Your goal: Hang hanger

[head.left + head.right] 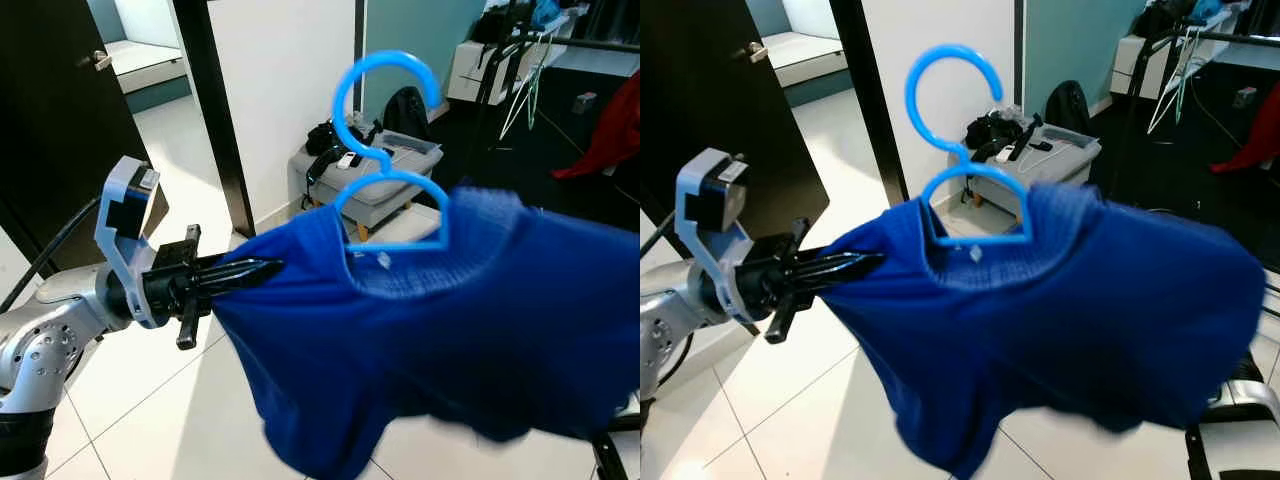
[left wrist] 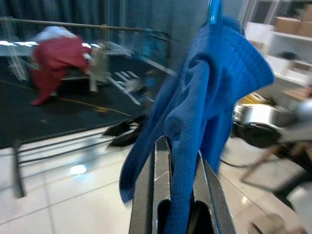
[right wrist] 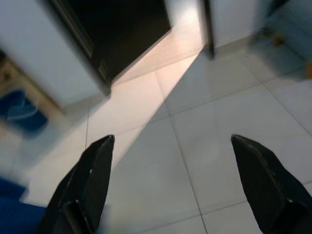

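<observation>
Though the blue hanger (image 1: 392,150) is thin plastic and looks light and stiff, the blue shirt (image 1: 440,340) draped on it is soft and limp, so the pair will likely swing and sag when moved. It hangs in mid-air before the robot, hook upward, above the white tiled floor (image 1: 150,380). The left gripper (image 1: 262,268) is clamped on a fold of the shirt's shoulder; the left wrist view shows cloth pinched between its fingers (image 2: 161,180). A firmer hold would probably be the hanger's neck below the hook. The right gripper (image 3: 170,180) has its fingers spread wide, pointing at bare floor. A drying rack (image 1: 525,60) with a red garment (image 1: 612,130) stands in the far right corner.
</observation>
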You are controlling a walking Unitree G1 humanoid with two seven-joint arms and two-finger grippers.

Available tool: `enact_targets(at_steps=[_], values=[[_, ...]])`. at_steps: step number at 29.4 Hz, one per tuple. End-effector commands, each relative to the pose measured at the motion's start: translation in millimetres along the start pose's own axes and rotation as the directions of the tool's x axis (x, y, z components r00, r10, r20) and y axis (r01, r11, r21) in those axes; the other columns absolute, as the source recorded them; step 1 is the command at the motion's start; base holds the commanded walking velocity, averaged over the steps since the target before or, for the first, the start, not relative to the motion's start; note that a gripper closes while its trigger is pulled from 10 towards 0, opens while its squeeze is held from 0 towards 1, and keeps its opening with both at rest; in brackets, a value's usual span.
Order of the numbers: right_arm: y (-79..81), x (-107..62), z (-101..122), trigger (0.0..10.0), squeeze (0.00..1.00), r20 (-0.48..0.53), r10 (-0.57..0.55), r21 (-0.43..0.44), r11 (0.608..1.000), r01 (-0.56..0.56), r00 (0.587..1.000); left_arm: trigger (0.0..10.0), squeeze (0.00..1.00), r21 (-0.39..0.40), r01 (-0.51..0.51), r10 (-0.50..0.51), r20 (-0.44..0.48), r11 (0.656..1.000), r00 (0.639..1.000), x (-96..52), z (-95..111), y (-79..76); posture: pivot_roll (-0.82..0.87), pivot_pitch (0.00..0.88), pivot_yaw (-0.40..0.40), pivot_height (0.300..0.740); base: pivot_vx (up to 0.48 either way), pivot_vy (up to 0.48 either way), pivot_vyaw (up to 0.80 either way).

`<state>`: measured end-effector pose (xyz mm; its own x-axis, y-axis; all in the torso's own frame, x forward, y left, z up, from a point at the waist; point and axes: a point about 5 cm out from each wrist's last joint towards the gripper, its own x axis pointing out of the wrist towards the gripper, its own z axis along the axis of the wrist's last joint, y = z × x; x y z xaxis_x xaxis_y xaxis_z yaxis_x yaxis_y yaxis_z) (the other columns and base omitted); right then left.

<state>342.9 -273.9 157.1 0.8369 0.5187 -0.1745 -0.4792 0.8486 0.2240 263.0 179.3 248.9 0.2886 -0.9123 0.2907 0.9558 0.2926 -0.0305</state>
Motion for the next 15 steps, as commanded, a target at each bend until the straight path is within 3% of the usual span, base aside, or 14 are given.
enact_targets(at_steps=[1, 2, 3, 4, 7, 9, 11, 12, 13, 15], values=[[-1.1, -1.0, 4, 10.0, 0.0, 0.079, -0.024, 0.041, 0.999, 0.021, 0.997, 10.0, 0.0, 0.002, -0.082, 0.082, 0.016, 0.997, 0.996, -9.3, -3, 6.5, -0.03, 0.0, 0.054, 0.731, 0.0, 0.0, 0.0], [-1.7, -4.4, 10, 10.0, 0.0, 0.203, -0.054, 0.101, 0.994, 0.033, 0.978, 10.0, 0.0, -0.003, -0.166, 0.166, 0.03, 0.986, 0.986, -16.5, -11, 10.7, -0.02, 0.0, 0.049, 0.731, 0.0, 0.0, 0.0], [-1.7, -4.4, 10, 10.0, 0.0, 0.203, -0.054, 0.101, 0.994, 0.033, 0.978, 10.0, 0.0, -0.003, -0.166, 0.166, 0.03, 0.986, 0.986, -16.5, -11, 10.7, -0.02, 0.0, 0.049, 0.731, 0.0, 0.0, 0.0], [-1.8, -6.7, 11, 10.0, 0.0, 0.292, -0.096, 0.171, 0.984, 0.047, 0.952, 10.0, 0.0, -0.018, -0.24, 0.241, 0.051, 0.971, 0.969, -23.2, -18, 12.8, -0.02, 0.0, 0.05, 0.731, 0.0, 0.0, 0.0], [0.9, -6.1, 3, 10.0, 0.0, 0.306, -0.128, 0.195, 0.978, 0.069, 0.943, 10.0, 0.0, -0.027, -0.313, 0.314, 0.055, 0.95, 0.948, -28.2, -27, 13.2, -0.01, 0.0, 0.047, 0.731, 0.0, 0.0, 0.0], [9.2, -2.1, -25, 10.0, 0.0, 0.267, -0.211, 0.251, 0.957, 0.143, 0.941, 10.0, 0.0, 0.013, -0.484, 0.483, 0.041, 0.875, 0.875, -35.6, -42, 14.1, 0.0, 0.0, 0.052, 0.731, 0.0, 0.0, 0.0], [16.0, 0.1, -41, 10.0, 0.0, 0.226, -0.252, 0.272, 0.944, 0.188, 0.941, 10.0, 0.0, 0.049, -0.594, 0.593, 0.031, 0.803, 0.804, -40.7, -52, 14.4, 0.01, 0.0, 0.052, 0.731, 0.0, 0.0, 0.0], [16.0, 0.1, -41, 10.0, 0.0, 0.226, -0.252, 0.272, 0.944, 0.188, 0.941, 10.0, 0.0, 0.049, -0.594, 0.593, 0.031, 0.803, 0.804, -40.7, -52, 14.4, 0.01, 0.0, 0.052, 0.731, 0.0, 0.0, 0.0], [20.0, 0.6, -51, 10.0, 0.0, 0.196, -0.269, 0.28, 0.937, 0.209, 0.943, 10.0, 0.0, 0.067, -0.654, 0.654, 0.028, 0.753, 0.756, -43.9, -58, 14.8, 0.02, 0.0, 0.052, 0.731, 0.0, 0.0, 0.0], [20.0, 0.6, -51, 10.0, 0.0, 0.196, -0.269, 0.28, 0.937, 0.209, 0.943, 10.0, 0.0, 0.067, -0.654, 0.654, 0.028, 0.753, 0.756, -43.9, -58, 14.8, 0.02, 0.0, 0.052, 0.731, 0.0, 0.0, 0.0]])
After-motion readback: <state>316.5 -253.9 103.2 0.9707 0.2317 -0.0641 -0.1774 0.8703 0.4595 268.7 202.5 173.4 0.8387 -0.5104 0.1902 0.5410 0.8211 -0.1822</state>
